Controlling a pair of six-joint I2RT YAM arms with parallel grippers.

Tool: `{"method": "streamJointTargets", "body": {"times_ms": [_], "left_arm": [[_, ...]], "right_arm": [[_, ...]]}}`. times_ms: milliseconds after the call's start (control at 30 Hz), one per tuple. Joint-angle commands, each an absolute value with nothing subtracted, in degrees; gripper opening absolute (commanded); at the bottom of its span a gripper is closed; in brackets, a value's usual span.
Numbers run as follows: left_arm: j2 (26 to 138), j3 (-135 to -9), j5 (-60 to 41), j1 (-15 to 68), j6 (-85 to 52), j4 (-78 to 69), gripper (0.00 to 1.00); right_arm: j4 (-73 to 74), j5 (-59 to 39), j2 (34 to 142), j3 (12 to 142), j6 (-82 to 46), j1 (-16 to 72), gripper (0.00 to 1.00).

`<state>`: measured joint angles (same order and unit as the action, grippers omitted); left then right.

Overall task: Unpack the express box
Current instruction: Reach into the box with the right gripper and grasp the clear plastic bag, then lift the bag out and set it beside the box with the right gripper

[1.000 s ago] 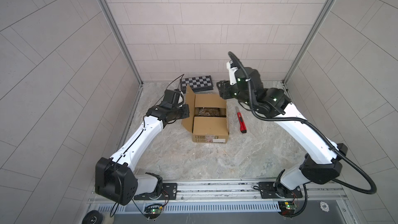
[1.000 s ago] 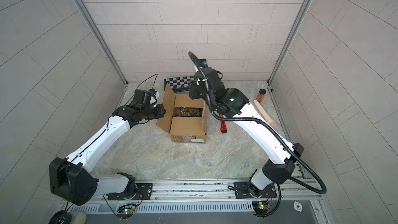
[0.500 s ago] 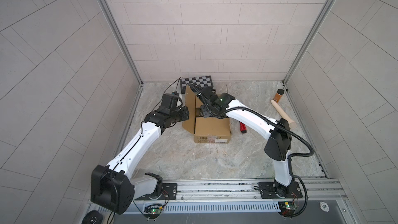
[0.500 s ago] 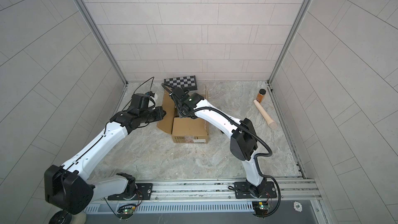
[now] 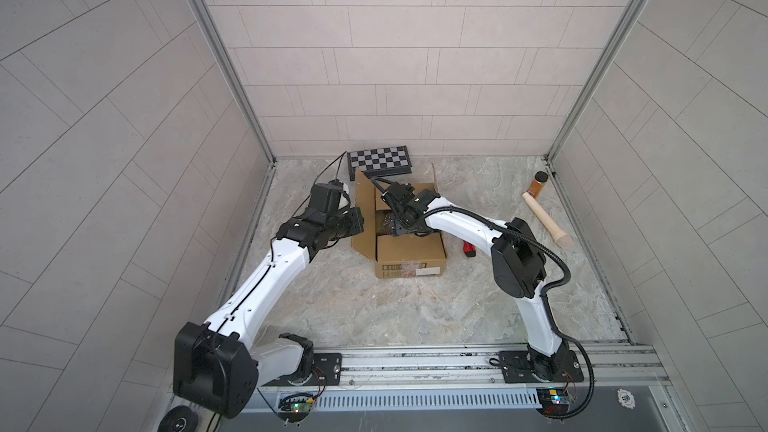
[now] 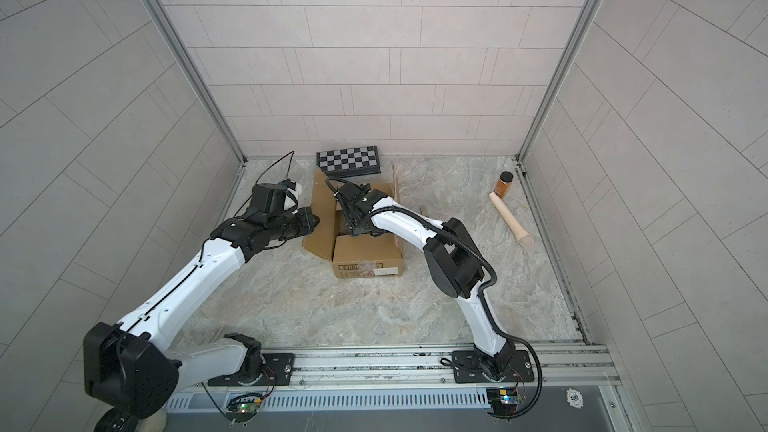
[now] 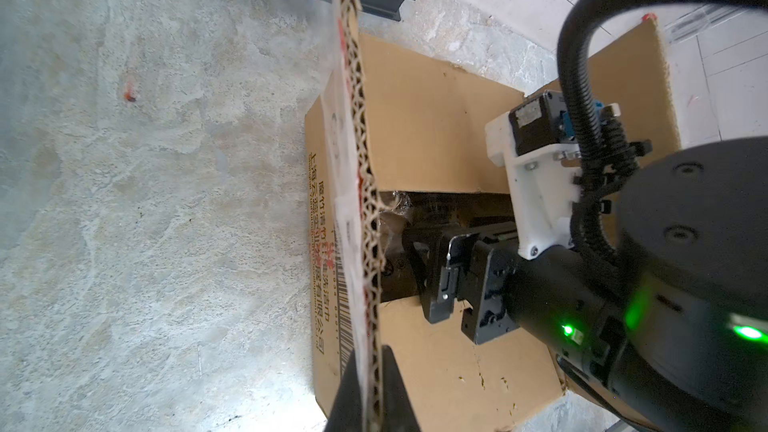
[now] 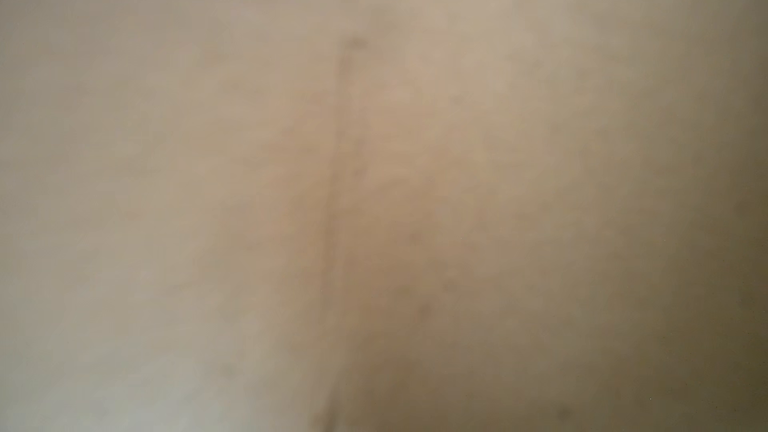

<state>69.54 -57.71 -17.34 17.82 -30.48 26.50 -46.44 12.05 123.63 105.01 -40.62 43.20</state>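
Note:
The express box point(image 5: 409, 249) point(image 6: 365, 249), a brown carton with a barcode on its front, stands mid-floor with its flaps raised. My left gripper point(image 5: 358, 221) point(image 7: 372, 358) is shut on the edge of the box's left flap point(image 7: 357, 168), holding it out to the side. From the right, my right gripper point(image 5: 395, 228) point(image 6: 353, 228) point(image 7: 415, 259) reaches down into the opening. Its fingers stand apart, with the tips hidden inside the box. Crumpled clear plastic point(image 7: 395, 218) shows in the gap. The right wrist view is only a brown blur of cardboard.
A checkered board case point(image 5: 380, 158) point(image 6: 348, 157) lies against the back wall behind the box. A red-handled tool point(image 5: 468, 248) peeks out under my right arm. A wooden pin point(image 5: 544, 218) and a brown jar point(image 5: 539, 182) lie at the far right, near the wall.
My right arm came down from high above the box's back edge and folded low, putting its gripper into the opening. The left gripper kept hold of the flap.

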Motion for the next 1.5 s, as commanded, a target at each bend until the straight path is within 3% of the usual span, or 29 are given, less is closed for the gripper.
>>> {"method": "streamJointTargets", "body": {"times_ms": [0,300,433,500,567,700,1100,1467], "left_arm": [[67.3,-58.61,-19.09,17.59,-30.76,18.62,0.0],[67.93,-58.62,-20.25,17.49,-31.14,18.29,0.0],[68.38,-58.54,-20.74,17.47,-31.32,18.19,0.0],[68.23,-58.45,-20.66,17.4,-31.42,18.27,0.0],[68.04,-58.45,-20.35,17.25,-31.34,18.7,0.0],[67.59,-58.1,-18.99,16.79,-31.31,19.78,0.0],[71.11,-62.56,-10.99,16.57,-31.89,29.51,0.0],[72.51,-63.85,-9.1,14.71,-29.0,32.66,0.0]], "right_arm": [[-46.55,14.02,126.96,103.97,-43.74,43.95,0.9],[-32.27,7.65,126.92,98.74,-45.52,44.78,0.9],[-33.13,6.32,130.42,100.05,-47.34,43.91,0.87],[-32.92,4.62,131.75,101.01,-47.5,43.62,0.71],[-32.07,2.67,131.81,102.41,-46.26,43.64,0.37],[-31.43,1.23,128.52,106.26,-42.26,44.16,0.0],[-35.16,0.11,115.01,121.68,-34.04,47.79,0.0],[-31.09,4.54,97.83,117.43,-32.11,45.66,0.0]]}}
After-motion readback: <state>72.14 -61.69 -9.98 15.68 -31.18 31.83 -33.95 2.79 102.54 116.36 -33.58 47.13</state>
